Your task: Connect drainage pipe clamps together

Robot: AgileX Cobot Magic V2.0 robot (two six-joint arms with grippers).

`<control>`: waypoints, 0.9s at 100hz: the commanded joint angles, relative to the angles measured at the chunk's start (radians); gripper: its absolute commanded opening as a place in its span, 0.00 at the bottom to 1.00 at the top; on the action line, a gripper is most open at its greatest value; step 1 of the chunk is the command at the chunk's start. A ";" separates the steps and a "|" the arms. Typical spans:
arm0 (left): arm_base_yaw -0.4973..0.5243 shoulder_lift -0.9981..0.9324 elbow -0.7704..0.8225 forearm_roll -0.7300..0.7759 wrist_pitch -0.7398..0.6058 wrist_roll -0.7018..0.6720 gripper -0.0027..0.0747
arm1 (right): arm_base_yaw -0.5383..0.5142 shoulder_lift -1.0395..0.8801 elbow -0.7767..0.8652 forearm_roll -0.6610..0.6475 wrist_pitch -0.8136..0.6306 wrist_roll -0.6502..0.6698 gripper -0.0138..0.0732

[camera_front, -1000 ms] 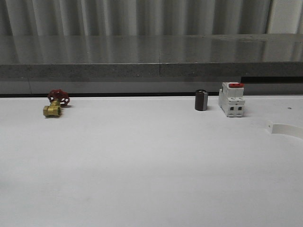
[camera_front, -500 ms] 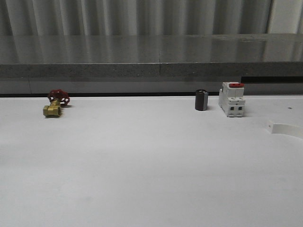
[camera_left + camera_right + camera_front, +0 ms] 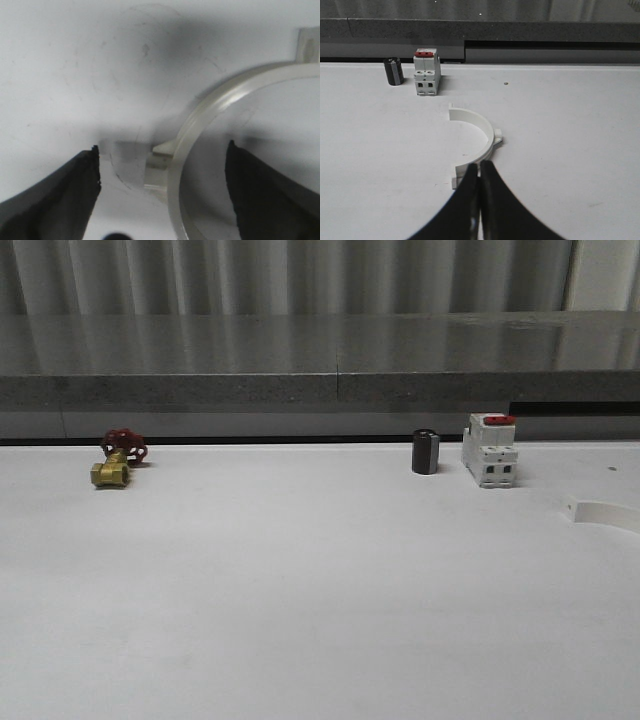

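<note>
One white half-ring drainage pipe clamp (image 3: 485,132) lies on the table before the breaker, its outer nub (image 3: 497,135) pointing away from the arc's opening. My right gripper (image 3: 480,166) is shut on nothing, its tips hanging well above this clamp. The front view catches that clamp's end (image 3: 600,513) at the far right edge. A second drainage pipe clamp (image 3: 210,107) curves between the spread fingers (image 3: 70,192) of my left gripper (image 3: 162,148), which is open just above it. Its nub (image 3: 161,159) sits midway between the jaws.
A brass valve with a red handwheel (image 3: 115,460) stands at the back left. A black cylinder (image 3: 425,452) and a white breaker with a red switch (image 3: 490,450) stand at the back right. A grey ledge (image 3: 320,390) runs behind the table.
In the front view the clamp end at the right edge stayed where it was. Nothing else has moved either.
</note>
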 commanded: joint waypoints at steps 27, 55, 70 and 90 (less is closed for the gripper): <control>-0.003 -0.024 -0.028 -0.005 0.017 0.001 0.11 | -0.006 -0.015 -0.015 0.001 -0.078 -0.006 0.08; -0.054 -0.083 -0.028 -0.005 0.023 0.001 0.01 | -0.006 -0.015 -0.015 0.001 -0.078 -0.006 0.08; -0.126 -0.154 -0.026 -0.009 0.082 -0.021 0.01 | -0.006 -0.015 -0.015 0.001 -0.078 -0.006 0.08; -0.261 -0.279 0.064 -0.005 0.083 -0.190 0.01 | -0.006 -0.015 -0.015 0.001 -0.078 -0.006 0.08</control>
